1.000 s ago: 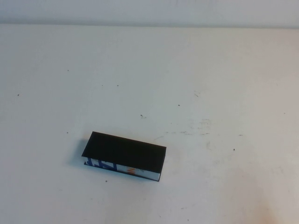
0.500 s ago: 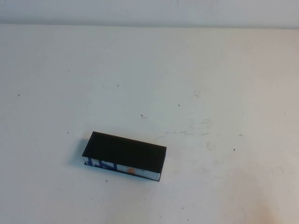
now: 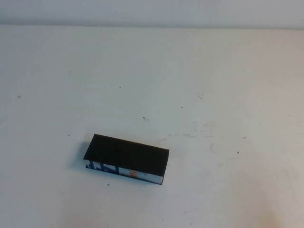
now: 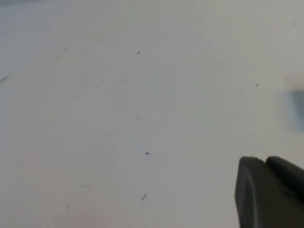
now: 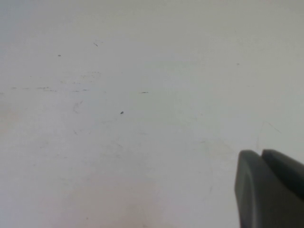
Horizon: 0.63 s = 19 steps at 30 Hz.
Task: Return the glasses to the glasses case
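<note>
Glasses case closed on the table, both grippers held apart from it

Glasses case point(image 3: 126, 158) is seen lying flat on the white table point(image 3: 213, 76), its black flap lid down over the top and its long printed side, blue, white and orange, turned toward the robot's side. The case is set slightly askew, its left end a little farther from the robot than its right end. The glasses are not seen in any view.

Neither arm is shown in the high view. The left gripper point(image 4: 270, 192) is seen only in its own wrist view, as a dark finger pair at the corner of the picture, held above bare, speckled table; the two dark parts lie close against each other with only a thin seam between them, so the fingers appear drawn together, and nothing is held. A blurred bluish patch is seen at the edge of that view, well apart from the gripper; what it is cannot be told.

The right gripper point(image 5: 270, 190) is shown the same way in its wrist view: fingers drawn together, nothing between them, above scuffed table. The case is not seen near this gripper
</note>
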Available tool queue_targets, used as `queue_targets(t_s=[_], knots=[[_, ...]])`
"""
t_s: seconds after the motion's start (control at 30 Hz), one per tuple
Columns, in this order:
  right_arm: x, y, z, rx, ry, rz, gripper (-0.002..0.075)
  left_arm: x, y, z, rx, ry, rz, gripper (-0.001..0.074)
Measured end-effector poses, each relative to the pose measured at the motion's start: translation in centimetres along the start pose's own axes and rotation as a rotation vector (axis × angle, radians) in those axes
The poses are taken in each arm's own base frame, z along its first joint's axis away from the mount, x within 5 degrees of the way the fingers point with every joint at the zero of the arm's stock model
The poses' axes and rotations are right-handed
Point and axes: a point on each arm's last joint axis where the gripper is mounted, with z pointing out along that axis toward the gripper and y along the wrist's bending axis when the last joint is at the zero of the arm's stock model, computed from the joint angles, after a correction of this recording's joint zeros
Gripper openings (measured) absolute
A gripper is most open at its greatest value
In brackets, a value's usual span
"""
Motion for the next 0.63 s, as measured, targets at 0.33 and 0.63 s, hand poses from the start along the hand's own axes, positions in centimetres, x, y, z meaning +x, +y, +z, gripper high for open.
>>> queue_targets(t_s=[0.33,0.63], knots=[[0.0,0.0,0.0,0.0,0.0,0.001,-0.0011,0.16,-0.02,-0.01,0.002,0.017,0.0,-0.0003],[0.0,0.0,0.0,0.0,0.0,0.001,-0.0011,0.15,-0.01,-0.02,0.001,0.015,0.0,-0.0003]])
